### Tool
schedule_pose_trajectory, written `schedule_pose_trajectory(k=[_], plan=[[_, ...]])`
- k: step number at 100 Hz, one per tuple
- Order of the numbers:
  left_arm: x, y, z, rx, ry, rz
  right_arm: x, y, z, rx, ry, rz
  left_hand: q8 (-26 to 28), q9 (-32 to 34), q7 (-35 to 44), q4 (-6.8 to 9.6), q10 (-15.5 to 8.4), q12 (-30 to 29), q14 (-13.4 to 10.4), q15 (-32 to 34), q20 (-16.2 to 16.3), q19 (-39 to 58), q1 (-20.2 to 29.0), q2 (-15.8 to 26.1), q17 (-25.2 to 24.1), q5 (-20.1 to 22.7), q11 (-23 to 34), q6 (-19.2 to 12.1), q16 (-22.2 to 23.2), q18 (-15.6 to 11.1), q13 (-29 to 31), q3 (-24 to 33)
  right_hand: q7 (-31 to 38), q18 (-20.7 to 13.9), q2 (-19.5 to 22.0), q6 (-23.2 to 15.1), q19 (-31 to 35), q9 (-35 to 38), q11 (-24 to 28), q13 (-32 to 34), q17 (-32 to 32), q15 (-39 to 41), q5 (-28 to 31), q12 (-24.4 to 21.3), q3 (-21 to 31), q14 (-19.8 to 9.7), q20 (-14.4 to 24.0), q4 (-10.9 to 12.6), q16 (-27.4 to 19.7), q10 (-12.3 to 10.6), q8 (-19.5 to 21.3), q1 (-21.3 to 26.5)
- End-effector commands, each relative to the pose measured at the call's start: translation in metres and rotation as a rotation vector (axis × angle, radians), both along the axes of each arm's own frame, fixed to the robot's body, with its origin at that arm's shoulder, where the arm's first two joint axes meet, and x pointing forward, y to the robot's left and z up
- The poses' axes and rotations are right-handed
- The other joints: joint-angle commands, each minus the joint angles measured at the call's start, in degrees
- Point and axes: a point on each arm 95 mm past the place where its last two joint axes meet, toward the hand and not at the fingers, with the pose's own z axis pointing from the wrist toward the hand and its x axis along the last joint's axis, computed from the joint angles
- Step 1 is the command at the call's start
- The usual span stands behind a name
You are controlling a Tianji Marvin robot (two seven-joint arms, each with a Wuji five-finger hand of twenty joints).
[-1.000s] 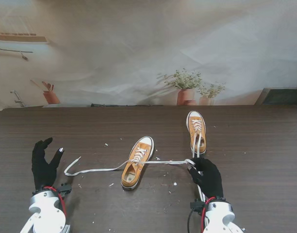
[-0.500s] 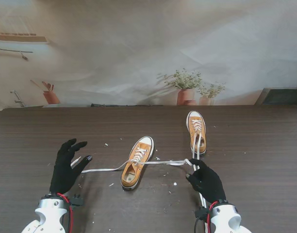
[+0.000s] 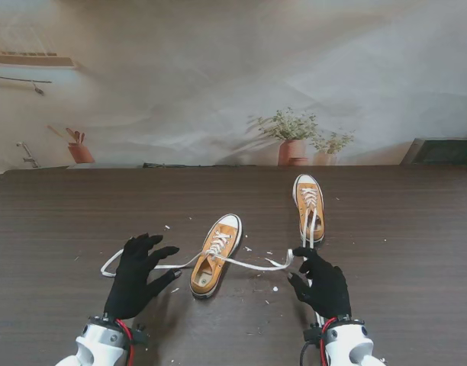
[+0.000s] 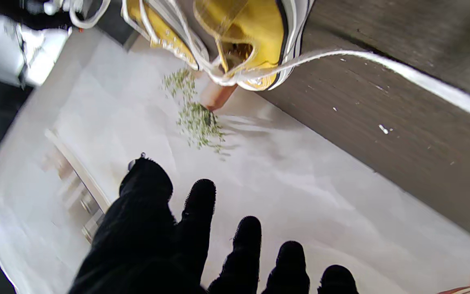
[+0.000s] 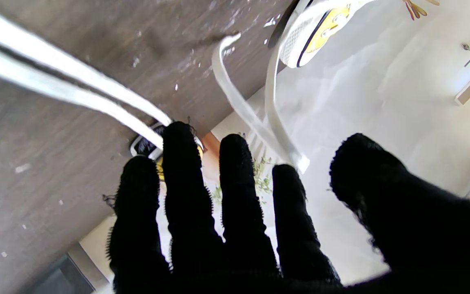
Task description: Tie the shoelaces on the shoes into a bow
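An orange sneaker [image 3: 216,254] lies mid-table, toe away from me. Its left lace [image 3: 111,261] trails left on the wood; its right lace [image 3: 252,264] sags rightward, its end curling up by my right fingertips. My left hand [image 3: 142,274] hovers over the left lace, fingers spread, holding nothing; its wrist view shows the sneaker [image 4: 255,36] and lace [image 4: 402,73] beyond the fingers [image 4: 202,204]. My right hand [image 3: 319,284] is open too, and the lace [image 5: 239,102] hangs loose just past its fingers [image 5: 284,183]. A second orange sneaker [image 3: 309,197] stands farther right, its laces [image 3: 310,229] running back under my right hand.
Small white scraps [image 3: 275,289] dot the dark wooden table [image 3: 417,229]. A printed backdrop with potted plants [image 3: 294,137] hangs behind the far table edge. A dark box [image 3: 447,151] sits at the far right corner.
My left hand swung from the far left in over the left lace, toward the near sneaker. The right lace went from taut to slack as my right hand shifted a little.
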Motion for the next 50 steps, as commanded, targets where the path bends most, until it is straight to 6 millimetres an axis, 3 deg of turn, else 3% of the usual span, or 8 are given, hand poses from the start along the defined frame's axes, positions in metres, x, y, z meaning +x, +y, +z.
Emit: schedule_pose_trajectory(k=[1, 3, 10, 19, 28, 37, 43, 50], plan=[[0.002, 0.003, -0.002, 0.021, 0.007, -0.018, 0.001, -0.001, 0.001, -0.023, -0.01, 0.009, 0.3, 1.8, -1.0, -0.36, 0.6, -1.1, 0.2, -0.3, 2.9, 1.5, -2.3, 2.3, -1.0, 1.8, 0.2, -0.2, -1.7, -0.7, 1.6, -1.5, 7.8, -0.3, -1.3, 0.0, 0.6, -2.0, 1.7, -1.0, -0.3, 0.4, 3.2, 1.1, 1.3, -0.6, 0.5, 1.8, 0.4, -0.4, 8.0, -1.9], [0.003, 0.004, -0.003, 0.036, 0.003, -0.028, 0.002, -0.001, 0.001, -0.037, -0.018, 0.009, 0.4, 2.0, -1.0, -0.37, 0.6, -1.1, 0.1, -0.3, 3.2, 1.7, -2.3, 2.4, -1.0, 1.8, 0.2, -0.3, -1.7, -0.7, 1.6, -1.5, 11.5, -0.4, -1.4, -1.1, 0.8, -2.2, 2.4, -0.9, -0.1, 0.4, 3.6, 1.3, 1.7, -0.7, 0.5, 1.9, 0.4, -0.6, 11.5, -1.6], [0.004, 0.007, -0.005, 0.084, -0.007, -0.056, 0.003, -0.002, 0.003, -0.101, -0.054, 0.001, 0.9, 2.8, -0.8, -0.37, 0.5, -1.2, 0.2, -0.3, 5.4, 2.9, -2.5, 2.3, -1.5, 2.0, 0.3, -0.4, -1.9, -0.8, 2.6, -1.4, 27.3, 0.1, -7.4, -5.3, 1.3, -2.2, 4.5, 0.0, 0.7, 0.2, 3.4, 2.0, 1.5, -0.5, 0.1, -7.3, 0.2, -0.4, 16.8, 3.0], [0.007, 0.011, -0.008, 0.133, -0.03, -0.083, 0.006, -0.006, 0.006, -0.235, -0.107, 0.004, 1.4, 4.5, -0.1, -0.4, 0.5, -1.0, 0.4, 0.1, 7.0, 3.6, -2.6, 2.3, -1.4, 3.4, 0.8, -0.8, -1.8, -0.7, 3.9, -1.4, 34.3, 1.3, -10.9, -7.6, 3.2, 1.1, 5.1, 3.8, 4.6, 1.1, 8.2, 2.0, 2.7, -0.5, 0.4, -8.3, 0.2, -0.2, 20.2, 5.8], [0.008, 0.015, -0.009, 0.186, -0.067, -0.098, 0.008, -0.01, 0.01, -0.327, -0.126, 0.035, 1.8, 5.6, 0.4, -0.43, 0.3, -1.1, 0.1, 0.0, 10.1, 4.7, -3.0, 2.5, -2.0, 4.1, 0.8, -1.4, -2.0, -0.6, 4.8, -1.5, 29.5, 0.5, -10.8, -11.2, 3.6, 1.7, 4.1, 4.8, 5.7, 0.1, 9.0, 1.6, 2.4, -1.9, -0.5, -8.6, -0.7, -1.6, 18.1, 3.8], [0.01, 0.023, -0.011, 0.252, -0.121, -0.101, 0.013, -0.008, 0.013, -0.339, -0.13, 0.083, 2.2, 7.1, 0.9, -0.5, -0.6, -0.9, -0.3, 0.5, 10.9, 5.0, -3.8, 2.8, -0.8, 4.0, 1.4, -2.6, -2.1, -0.1, 6.9, -1.6, 13.5, -0.6, -8.4, -10.1, 2.3, -0.2, 1.6, 2.0, 3.2, -1.0, 9.9, 0.8, 3.1, -2.5, -1.2, -5.1, -0.8, -2.1, 8.9, 0.2], [0.013, 0.027, -0.014, 0.264, -0.145, -0.1, 0.017, -0.005, 0.014, -0.357, -0.131, 0.116, 2.4, 7.8, 1.5, -0.47, -0.7, -0.8, -0.1, 0.7, 11.2, 5.3, -3.7, 2.4, 0.3, 4.3, 1.8, -2.5, -2.1, 0.2, 7.8, -1.5, 4.8, -1.6, -5.6, -8.5, 0.9, -1.6, -0.2, 0.4, 2.0, -1.8, 10.3, 0.3, 2.7, -3.2, -1.7, 1.7, -0.7, -2.7, 12.3, -2.2], [0.013, 0.033, -0.017, 0.279, -0.149, -0.096, 0.022, 0.002, 0.014, -0.36, -0.12, 0.153, 2.6, 8.3, 1.9, -0.46, -1.0, -0.7, -0.1, 0.9, 11.5, 5.4, -3.7, 2.2, 1.2, 4.2, 2.2, -2.7, -2.1, 0.6, 8.7, -1.5, 1.2, -2.2, -4.8, -6.7, -0.3, -2.7, -1.4, -0.9, 0.8, -2.5, 9.4, -0.1, 1.6, -3.4, -2.1, 2.3, -0.8, -2.6, 12.3, -2.8]])
